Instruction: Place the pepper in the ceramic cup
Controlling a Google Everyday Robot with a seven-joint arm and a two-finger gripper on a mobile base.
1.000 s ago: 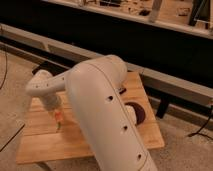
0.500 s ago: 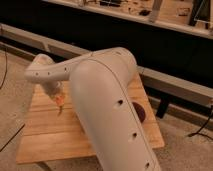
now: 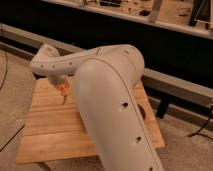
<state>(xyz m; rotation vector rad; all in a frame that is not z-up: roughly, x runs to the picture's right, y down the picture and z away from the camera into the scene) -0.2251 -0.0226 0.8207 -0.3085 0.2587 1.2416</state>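
The claw is at the left of the picture, up above the back left part of the counter. It points down. It is closed tight on the pepper. The pepper is small and green. It hangs down from the claw with its thin end at the bottom. It is up in the air and does not touch the wood. Its thin end is well above the counter top.

The counter is made of light wood planks. The part under the pepper is bare wood.

The arm is big, round and white. It goes from the claw to the right, bends, and then comes down to the bottom of the picture. It has little dark holes on its side. It covers the middle and much of the right of the counter.

The ceramic cup is on the right side of the counter, well apart from the pepper. Only a dark brown bit of it peeks out from behind the arm. The rest of it is hidden, so the inside cannot be seen.

All around the counter is a grey floor. A thin black cable lies on the floor at the left. Behind the counter a long grey ledge runs along a dark wall.
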